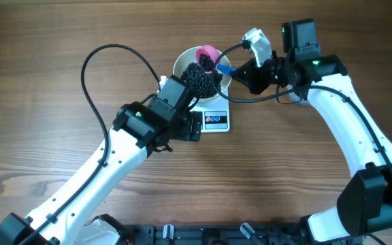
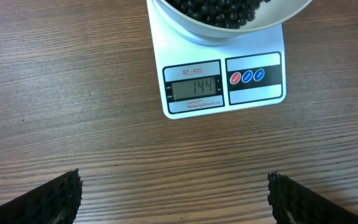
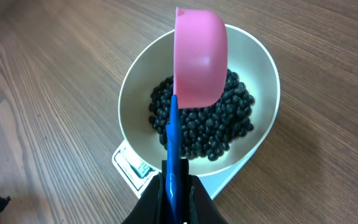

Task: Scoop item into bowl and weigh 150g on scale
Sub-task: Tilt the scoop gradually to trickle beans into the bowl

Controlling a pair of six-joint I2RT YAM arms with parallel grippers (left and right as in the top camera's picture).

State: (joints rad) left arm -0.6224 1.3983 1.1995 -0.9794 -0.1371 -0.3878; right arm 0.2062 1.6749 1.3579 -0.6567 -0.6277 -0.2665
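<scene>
A brown, wood-grain worktop fills every view, and in the overhead view its darker streaks run from left to right. The light is soft and even, so only faint, blurred shadows fall on the surface. In the right wrist view the wood shows a paler sheen toward the upper left corner.

The table is matt brown wood with streaked grain, and the scale looks like smooth, faintly glossy white plastic. The bowl is smooth white, the item shiny black, and the scoop over its twelve o'clock rim smooth pink plastic. The left gripper has coarse, matt black pads.
</scene>
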